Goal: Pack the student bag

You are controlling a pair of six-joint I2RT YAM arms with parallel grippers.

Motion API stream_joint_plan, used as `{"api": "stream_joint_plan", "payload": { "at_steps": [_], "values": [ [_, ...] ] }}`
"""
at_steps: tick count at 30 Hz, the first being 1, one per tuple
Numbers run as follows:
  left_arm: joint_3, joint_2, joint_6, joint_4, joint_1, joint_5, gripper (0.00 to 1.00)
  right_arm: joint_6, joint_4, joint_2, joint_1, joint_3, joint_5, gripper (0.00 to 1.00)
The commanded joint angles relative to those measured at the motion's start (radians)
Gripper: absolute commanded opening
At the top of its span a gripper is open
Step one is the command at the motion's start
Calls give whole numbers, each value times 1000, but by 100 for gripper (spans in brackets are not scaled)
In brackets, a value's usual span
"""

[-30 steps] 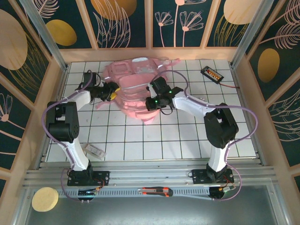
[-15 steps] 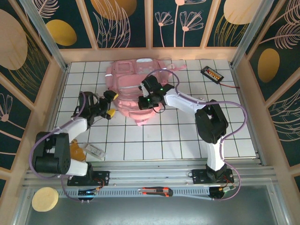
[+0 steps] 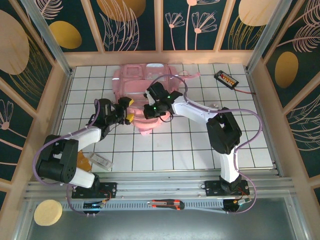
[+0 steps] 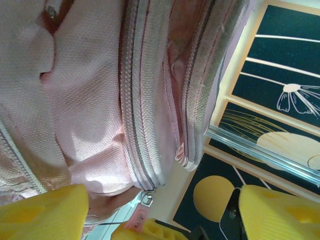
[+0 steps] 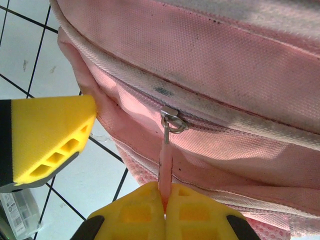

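The student bag [image 3: 135,82], a big pink backpack, lies at the back centre of the tiled table. My right gripper [image 3: 144,113] is at its near edge. In the right wrist view this gripper [image 5: 165,200] is shut on the pink zipper pull [image 5: 165,162], which hangs from the metal slider [image 5: 172,122]. My left gripper [image 3: 131,110] stands open just left of it. In the left wrist view the bag's zipped seams [image 4: 145,100] fill the space above the left gripper [image 4: 160,220]. The same pull tab [image 4: 137,220] shows between its yellow fingers [image 4: 40,215], held by my right gripper.
A small black device [image 3: 226,78] with a red cable lies at the back right. A clear plastic item [image 3: 100,160] and an orange thing [image 3: 82,161] lie by the left arm's base. On the front rail rest a box cutter [image 3: 167,203] and a yellow disc [image 3: 47,211].
My left gripper let go at the bag's left side and now sits open just left of my right gripper. My right gripper has carried the zipper pull leftward; the bag shifted.
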Motion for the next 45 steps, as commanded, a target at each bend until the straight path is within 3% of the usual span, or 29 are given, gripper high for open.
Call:
{"api": "stream_joint_plan", "payload": {
  "at_steps": [1, 6, 12, 16, 19, 27, 45],
  "values": [
    [32, 25, -3, -14, -1, -6, 70, 9, -17, 25, 33, 50, -6, 0],
    [93, 68, 94, -125, -1, 0, 56, 8, -26, 35, 49, 61, 2, 0],
    [97, 97, 104, -126, -1, -10, 44, -6, -39, 51, 65, 83, 8, 0],
    [108, 112, 120, -130, 0, -20, 24, -9, -47, 60, 73, 90, 10, 0],
    [112, 104, 149, -152, 2, -36, 0, -11, -54, 57, 71, 87, 22, 0],
    [122, 67, 301, -320, 40, -30, 0, -10, -45, 5, 22, 12, 30, 0],
    [77, -38, 435, -430, 164, -22, 0, -69, -53, -109, -102, -147, 52, 0]
  ]
}}
